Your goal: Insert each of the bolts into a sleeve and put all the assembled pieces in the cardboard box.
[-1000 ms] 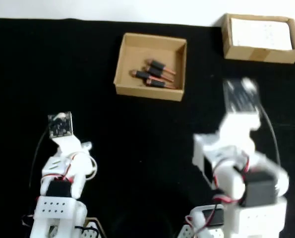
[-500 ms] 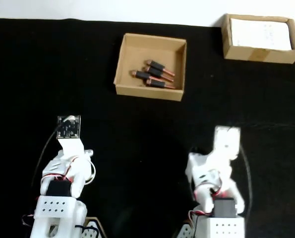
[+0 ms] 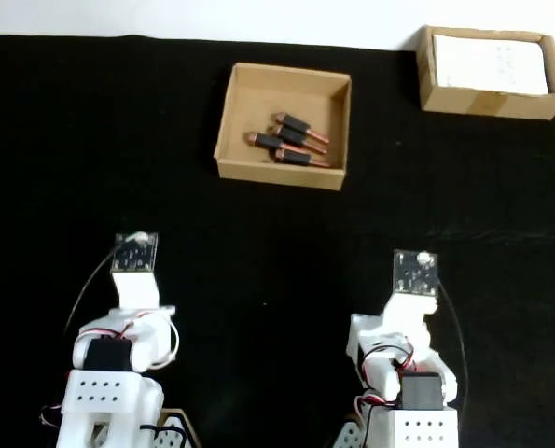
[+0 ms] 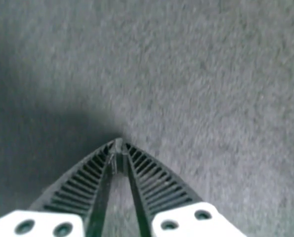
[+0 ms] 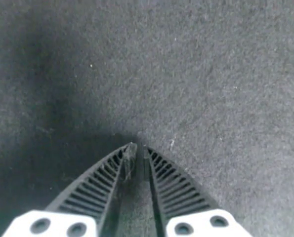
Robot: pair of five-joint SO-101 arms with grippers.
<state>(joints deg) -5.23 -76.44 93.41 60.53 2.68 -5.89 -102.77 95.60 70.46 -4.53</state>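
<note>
An open cardboard box [image 3: 242, 164] sits at the table's far middle. Four assembled pieces [image 3: 290, 141], black sleeves with copper bolts through them, lie side by side inside it. Both arms are folded back at the near edge, far from the box. My left gripper [image 4: 118, 146] is shut with nothing in it, tips touching just above the dark cloth. My right gripper [image 5: 138, 148] is likewise shut and empty over the cloth. From above, the left arm [image 3: 132, 280] is at the near left and the right arm [image 3: 409, 308] at the near right.
A second cardboard box [image 3: 487, 98] with a white sheet on top stands at the far right corner. Black cloth [image 3: 277, 252] covers the whole table between the arms and the boxes.
The right arm has pulled back from an extended pose and folded down at its base. The left arm has drawn back slightly toward the near edge.
</note>
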